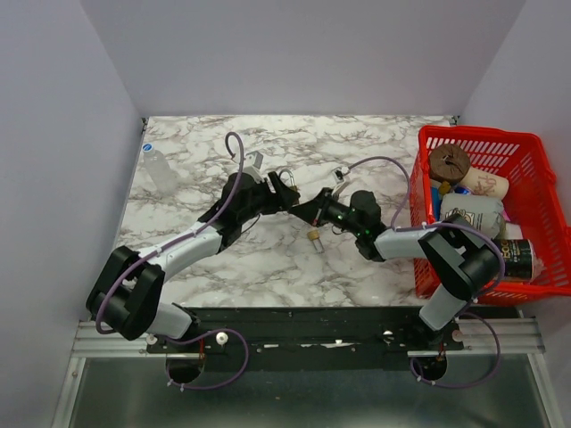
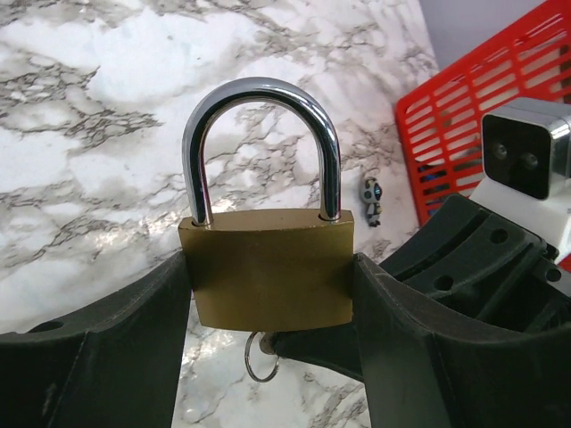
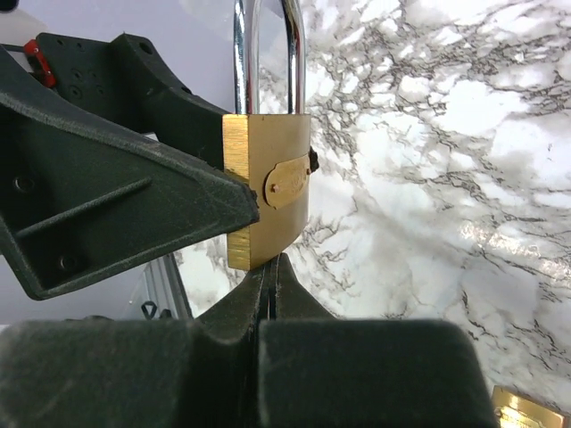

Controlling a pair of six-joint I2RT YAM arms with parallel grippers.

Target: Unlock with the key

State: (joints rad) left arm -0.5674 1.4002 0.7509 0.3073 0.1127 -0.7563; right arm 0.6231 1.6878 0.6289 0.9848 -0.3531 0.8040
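Note:
A brass padlock [image 2: 268,276] with a steel shackle [image 2: 260,94] is clamped by its sides between the fingers of my left gripper [image 2: 270,263] and held above the table. Both shackle legs sit in the body. My right gripper [image 3: 272,264] is shut on the key [image 2: 259,343], its fingertips pressed against the padlock's underside [image 3: 268,241]. Only the key's head and its wire ring [image 2: 261,360] show, and the blade is hidden. In the top view the two grippers, left [image 1: 272,194] and right [image 1: 303,210], meet at mid-table.
A second small brass padlock [image 1: 314,239] lies on the marble just in front of the grippers; it also shows in the right wrist view [image 3: 526,406]. A small metal trinket [image 1: 339,176] lies behind. A red basket [image 1: 426,143] of items stands at the right. A clear bottle [image 1: 159,169] lies at the far left.

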